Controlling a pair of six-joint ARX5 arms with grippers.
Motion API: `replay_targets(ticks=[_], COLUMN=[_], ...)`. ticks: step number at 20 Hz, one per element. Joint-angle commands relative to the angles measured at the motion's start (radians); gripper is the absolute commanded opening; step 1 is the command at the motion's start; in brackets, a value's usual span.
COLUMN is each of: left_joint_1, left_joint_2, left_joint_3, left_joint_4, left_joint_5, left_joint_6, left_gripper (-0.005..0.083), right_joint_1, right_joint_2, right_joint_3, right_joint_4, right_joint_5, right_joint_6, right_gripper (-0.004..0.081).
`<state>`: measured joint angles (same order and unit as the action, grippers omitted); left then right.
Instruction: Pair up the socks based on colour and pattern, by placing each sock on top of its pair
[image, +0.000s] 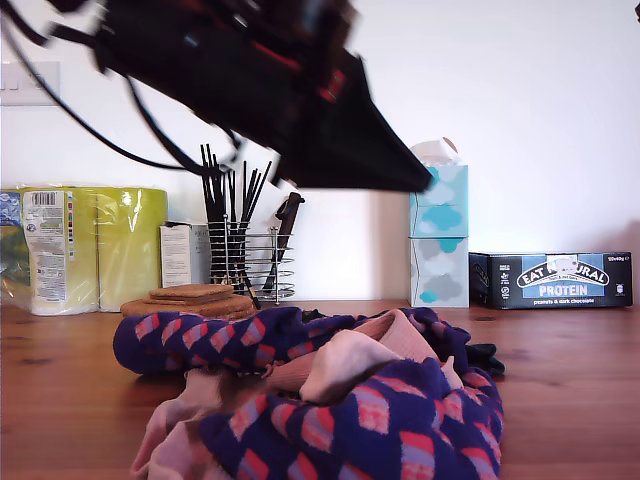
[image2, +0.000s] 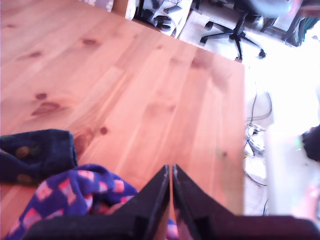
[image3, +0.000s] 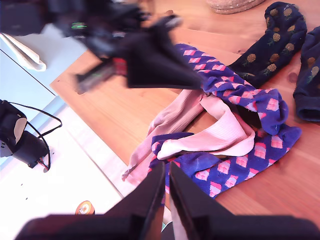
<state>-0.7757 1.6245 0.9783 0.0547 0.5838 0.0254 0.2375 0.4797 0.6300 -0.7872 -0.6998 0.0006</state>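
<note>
Pine table (image: 60, 380), white wall. In the exterior view the sock heap (image: 330, 390) fills the lower middle, and a blurred arm (image: 280, 80) crosses the top. A wire caddy (image: 245, 262) stands well behind.

First wrist view: my first hand (image2: 170, 167) is pressed together and empty, near a dotted sock (image2: 35, 155).

Second wrist view: my second hand (image3: 166, 165), likewise closed and empty, hovers by the heap. The knit looks soft, light and limp, so I'd pinch a free cuff. The pink socks (image3: 220, 132) entwine the navy diamond socks (image3: 240, 95) and may drag along.
</note>
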Motion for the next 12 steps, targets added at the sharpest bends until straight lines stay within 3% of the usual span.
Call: replay_targets(ticks=[1, 7, 12], left_joint_1=[-0.003, -0.002, 0.009], left_joint_2=[0.089, 0.301, 0.367], left_joint_3=[0.034, 0.17, 0.203], left_joint_4=[-0.027, -0.155, -0.318], left_joint_5=[-0.018, -0.105, -0.15], left_joint_6=[0.009, 0.008, 0.006], left_gripper=[-0.0022, -0.0022, -0.0022], right_joint_1=[0.003, 0.003, 0.003], right_joint_2=[-0.005, -0.005, -0.005], right_joint_3=[0.007, 0.007, 0.007], right_joint_4=[0.005, 0.004, 0.005], right_joint_5=[-0.001, 0.004, 0.005], right_joint_6=[-0.002, -0.024, -0.029], right_gripper=[-0.0013, -0.0013, -0.0013])
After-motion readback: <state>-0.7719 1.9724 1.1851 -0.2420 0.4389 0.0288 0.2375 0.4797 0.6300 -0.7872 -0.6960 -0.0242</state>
